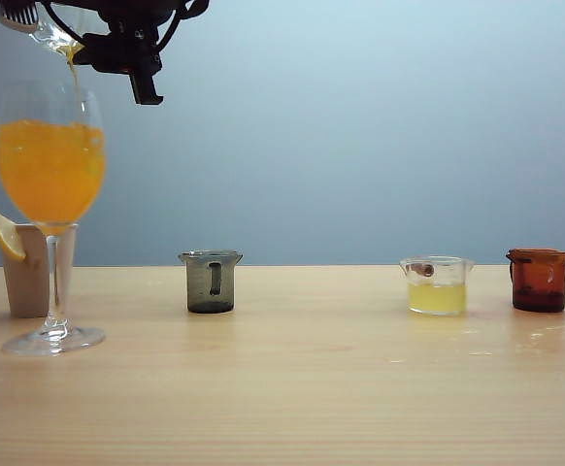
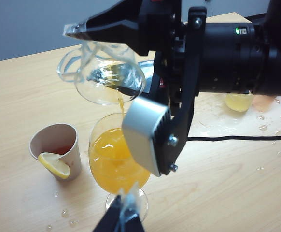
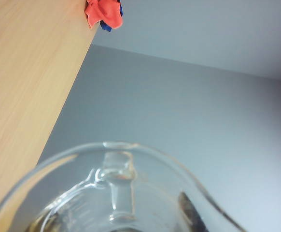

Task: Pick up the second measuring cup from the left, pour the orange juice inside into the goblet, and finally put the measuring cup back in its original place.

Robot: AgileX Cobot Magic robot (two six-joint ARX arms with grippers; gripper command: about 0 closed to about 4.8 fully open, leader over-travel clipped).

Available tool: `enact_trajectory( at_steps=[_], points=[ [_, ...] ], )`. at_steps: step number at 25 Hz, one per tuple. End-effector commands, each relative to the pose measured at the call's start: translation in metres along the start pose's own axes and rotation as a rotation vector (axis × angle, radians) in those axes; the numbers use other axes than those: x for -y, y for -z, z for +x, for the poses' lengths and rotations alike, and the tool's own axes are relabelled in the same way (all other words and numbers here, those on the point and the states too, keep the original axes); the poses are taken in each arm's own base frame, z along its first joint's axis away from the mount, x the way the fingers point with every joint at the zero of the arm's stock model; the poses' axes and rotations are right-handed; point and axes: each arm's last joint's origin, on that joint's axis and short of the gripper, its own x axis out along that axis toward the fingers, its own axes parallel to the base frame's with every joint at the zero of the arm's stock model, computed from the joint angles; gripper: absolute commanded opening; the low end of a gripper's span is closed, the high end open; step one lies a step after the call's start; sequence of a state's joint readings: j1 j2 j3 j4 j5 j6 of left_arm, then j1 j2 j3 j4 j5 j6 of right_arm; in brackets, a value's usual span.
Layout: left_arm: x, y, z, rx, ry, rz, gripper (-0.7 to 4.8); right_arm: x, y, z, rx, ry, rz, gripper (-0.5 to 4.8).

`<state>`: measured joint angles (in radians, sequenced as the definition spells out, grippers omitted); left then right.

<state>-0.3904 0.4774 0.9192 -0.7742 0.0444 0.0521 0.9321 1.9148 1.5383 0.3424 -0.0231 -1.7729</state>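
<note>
Well, right gripper [image 2: 109, 82] pinches the second measuring cup [image 2: 90, 89] across its walls over the goblet [image 2: 114, 159]; probably slippery, fragile glass. Left gripper [image 2: 125, 217] nearby looks pressed together

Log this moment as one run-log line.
phase: pouring | right gripper: shut on measuring cup, tipped above goblet | orange juice: mostly in goblet | left gripper: idle, high above table

Clear cup [image 2: 102, 72] clamped in the right gripper [image 2: 112, 58], tipped steeply, lip down, nearly drained. Thin juice [image 1: 49, 170] stream falls from the lip below the gripper into the goblet [image 1: 51, 209]. Goblet upright directly under the gripper, bowl mostly full of opaque orange, foot on the table.
</note>
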Motion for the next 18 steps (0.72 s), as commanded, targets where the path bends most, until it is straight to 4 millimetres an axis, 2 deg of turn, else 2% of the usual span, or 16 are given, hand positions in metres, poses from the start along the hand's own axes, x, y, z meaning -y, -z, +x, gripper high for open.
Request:
enact_trajectory(
  at_steps=[1,6,18],
  points=[
    [-0.0001,-0.0014,-0.0004,0.013,-0.001,0.001,-0.03,0.0089,0.0,-0.0019,0.0,0.045,-0.021,1.56],
    [-0.0001,-0.0014,-0.0004,0.013,-0.001,0.001,-0.03,0.0093,-0.0018,-0.0019,0.002,0.046,-0.088,1.56],
    [-0.0001,-0.0014,-0.0004,0.014,-0.001,0.001,-0.03,0.0108,-0.0088,-0.0018,0.017,0.049,-0.085,1.56]
  ],
)
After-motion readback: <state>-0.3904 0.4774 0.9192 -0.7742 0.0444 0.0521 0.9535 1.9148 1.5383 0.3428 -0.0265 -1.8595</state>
